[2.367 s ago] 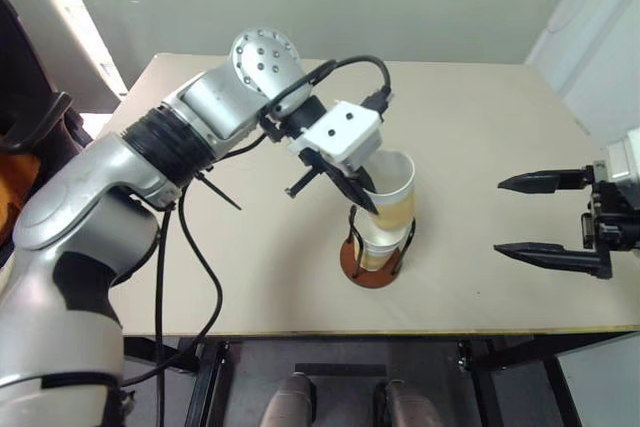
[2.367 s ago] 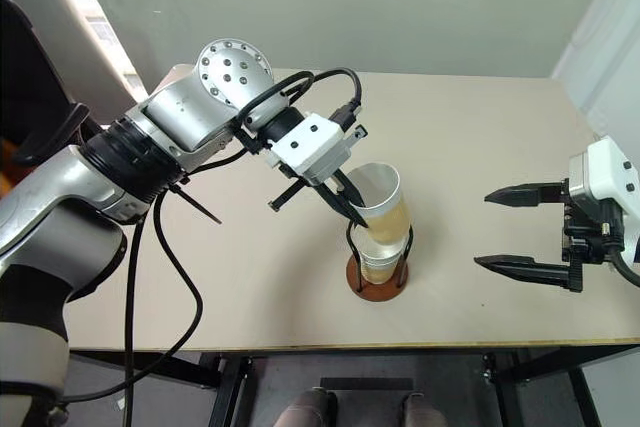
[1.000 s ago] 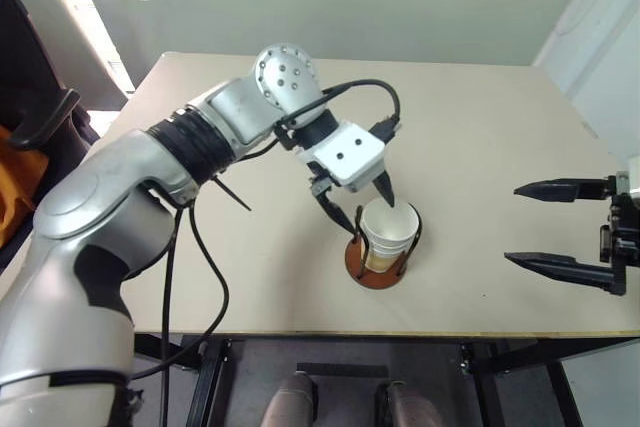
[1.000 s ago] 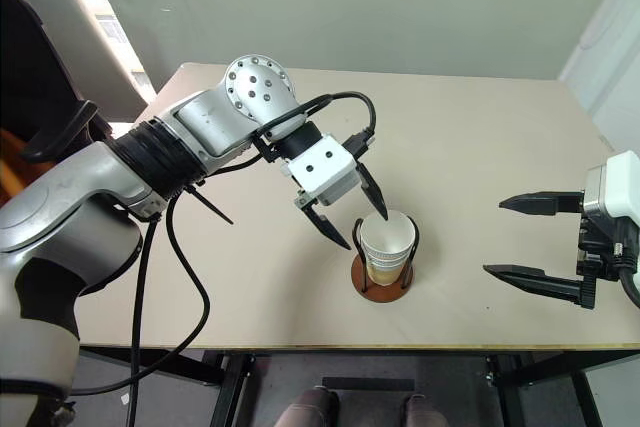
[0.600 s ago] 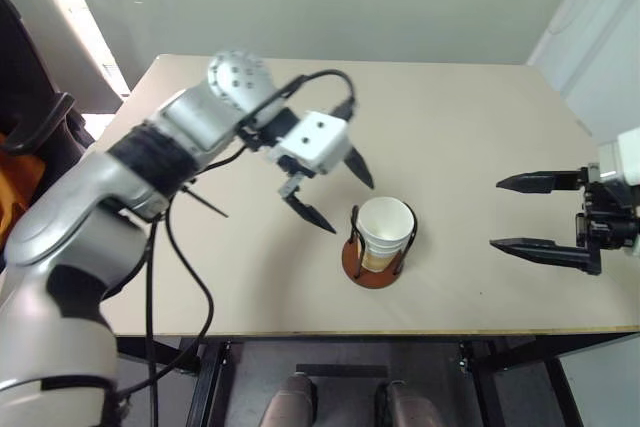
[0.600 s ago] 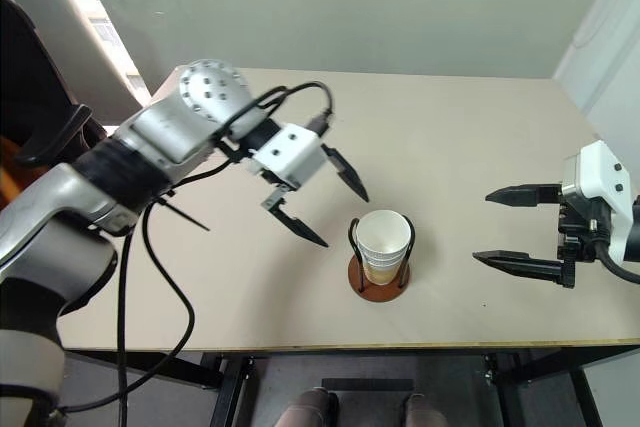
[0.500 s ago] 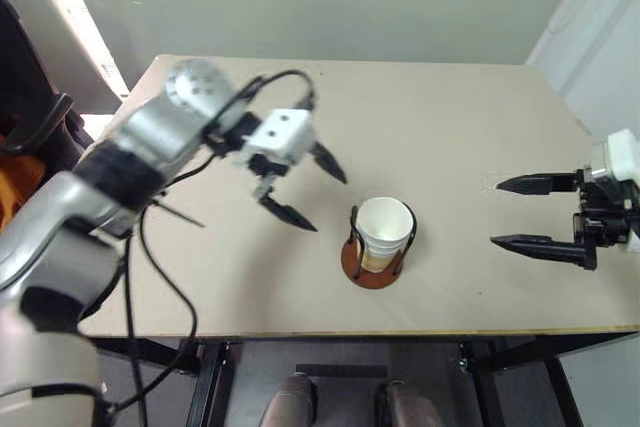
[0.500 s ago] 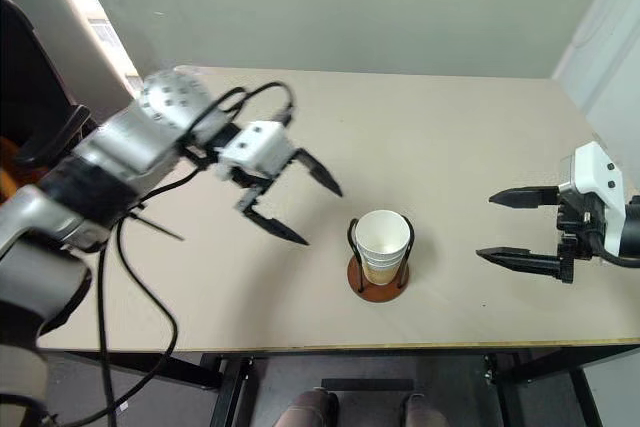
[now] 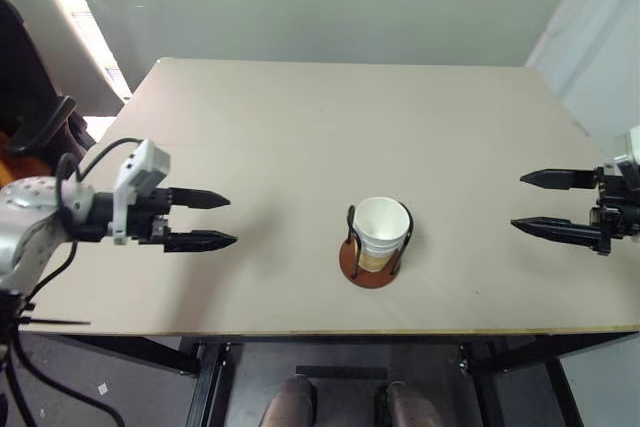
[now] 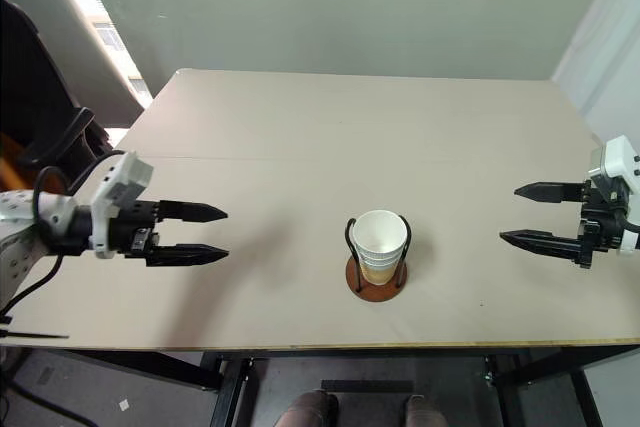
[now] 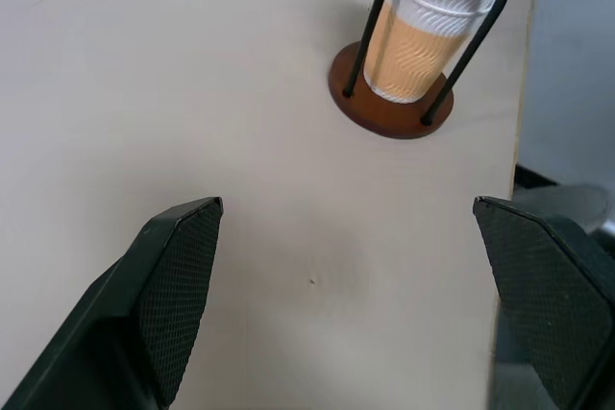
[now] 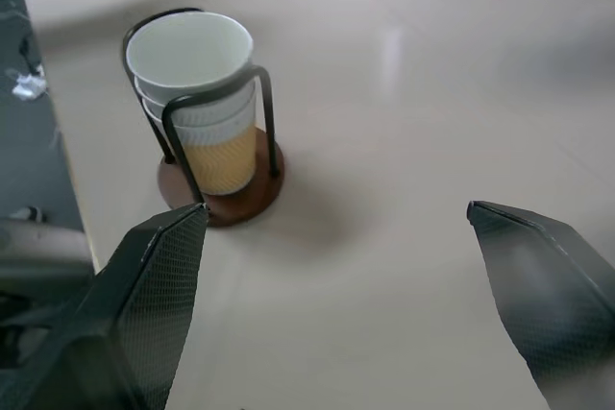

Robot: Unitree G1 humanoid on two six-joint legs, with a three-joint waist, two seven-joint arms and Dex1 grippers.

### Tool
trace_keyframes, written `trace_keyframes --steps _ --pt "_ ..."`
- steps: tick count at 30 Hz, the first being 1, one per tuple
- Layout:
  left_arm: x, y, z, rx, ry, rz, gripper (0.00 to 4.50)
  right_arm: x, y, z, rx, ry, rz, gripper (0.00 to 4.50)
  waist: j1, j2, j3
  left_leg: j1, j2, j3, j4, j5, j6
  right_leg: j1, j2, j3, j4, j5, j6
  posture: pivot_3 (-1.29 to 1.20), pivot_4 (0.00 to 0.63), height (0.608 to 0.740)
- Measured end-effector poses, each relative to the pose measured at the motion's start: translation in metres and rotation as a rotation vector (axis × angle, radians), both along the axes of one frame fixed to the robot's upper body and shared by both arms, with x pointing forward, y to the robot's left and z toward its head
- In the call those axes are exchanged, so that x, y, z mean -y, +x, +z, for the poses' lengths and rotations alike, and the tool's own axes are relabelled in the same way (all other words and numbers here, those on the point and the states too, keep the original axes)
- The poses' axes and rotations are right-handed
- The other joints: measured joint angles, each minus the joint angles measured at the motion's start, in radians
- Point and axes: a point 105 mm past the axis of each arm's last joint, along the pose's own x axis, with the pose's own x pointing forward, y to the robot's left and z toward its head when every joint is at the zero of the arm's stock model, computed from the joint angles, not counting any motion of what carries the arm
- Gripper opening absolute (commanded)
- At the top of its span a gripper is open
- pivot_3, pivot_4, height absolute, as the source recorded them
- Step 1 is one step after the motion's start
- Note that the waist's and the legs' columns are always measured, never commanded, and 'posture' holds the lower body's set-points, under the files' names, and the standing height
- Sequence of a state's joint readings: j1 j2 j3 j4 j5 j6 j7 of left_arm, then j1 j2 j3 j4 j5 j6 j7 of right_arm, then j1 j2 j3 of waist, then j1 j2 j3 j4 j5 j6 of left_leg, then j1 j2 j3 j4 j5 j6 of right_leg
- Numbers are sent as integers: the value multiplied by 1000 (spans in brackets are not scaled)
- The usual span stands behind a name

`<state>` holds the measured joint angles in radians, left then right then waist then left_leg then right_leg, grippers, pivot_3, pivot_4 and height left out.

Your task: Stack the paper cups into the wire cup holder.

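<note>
The paper cups sit nested in one stack inside the wire cup holder, whose reddish-brown base rests near the table's front edge. The stack of cups and the holder also show in both wrist views. My left gripper hangs open and empty over the table's left side, well away from the holder, fingers pointing toward it. At the right edge my right gripper stands open and empty too, its fingertips aimed at the holder.
The beige table carries nothing else. Its front edge runs just below the holder. A dark chair stands past the table's left side, and a pale wall lies behind.
My left arm swung away from the holder to the table's left side and its wrist rolled, fingers now level and pointing right. The right gripper shifted slightly. The cup stack stayed put.
</note>
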<state>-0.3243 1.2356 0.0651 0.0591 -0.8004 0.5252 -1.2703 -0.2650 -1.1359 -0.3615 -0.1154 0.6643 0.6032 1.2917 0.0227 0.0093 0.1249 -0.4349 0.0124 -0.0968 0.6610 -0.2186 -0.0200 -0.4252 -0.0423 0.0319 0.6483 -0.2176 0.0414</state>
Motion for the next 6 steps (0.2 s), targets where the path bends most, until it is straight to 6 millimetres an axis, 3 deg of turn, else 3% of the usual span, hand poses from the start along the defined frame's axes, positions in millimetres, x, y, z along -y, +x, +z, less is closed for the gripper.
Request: trace_keyframes --steps 6 --pt "-10 -2 15 48 -3 67 4470 -2 3 -1 -5 18 10 4500 -1 0 0 2 1 -3 -1 2 -2 0 2 0 0 3 -6 0 150 740"
